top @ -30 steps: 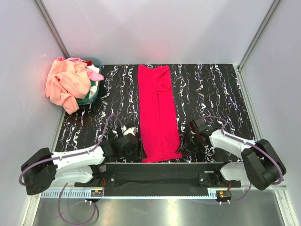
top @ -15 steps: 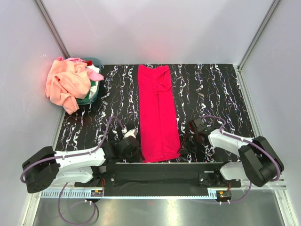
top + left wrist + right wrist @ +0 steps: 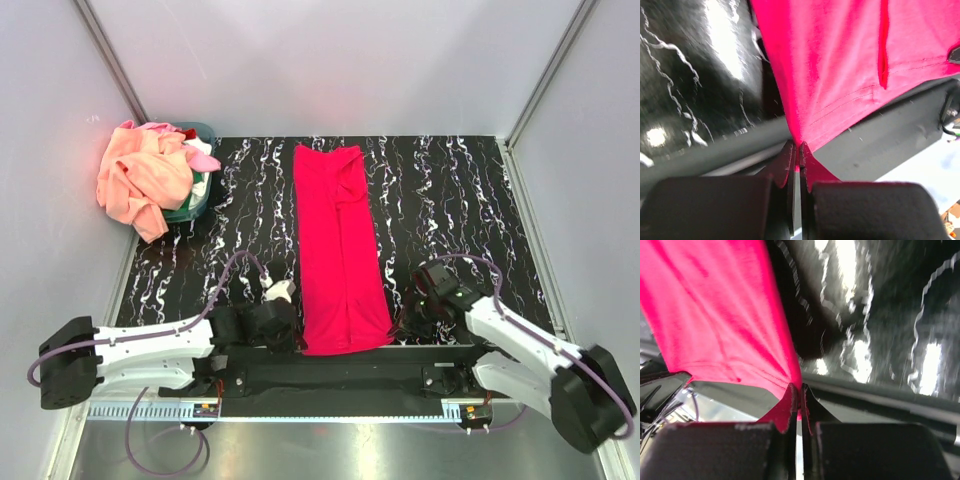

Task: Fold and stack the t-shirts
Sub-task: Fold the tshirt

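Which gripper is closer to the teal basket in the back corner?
Left. The left gripper, shut on the red t-shirt at its near-left corner, is on the teal basket side; the right gripper pinches the near-right corner, beyond the shirt.

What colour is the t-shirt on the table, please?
The t-shirt is crimson; top external view best.

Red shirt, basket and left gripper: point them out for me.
Red shirt (image 3: 338, 240), top view, middle of the folded strip.
Basket (image 3: 206, 132), top view, far rim.
Left gripper (image 3: 799, 148), left wrist view, between the fingertips.
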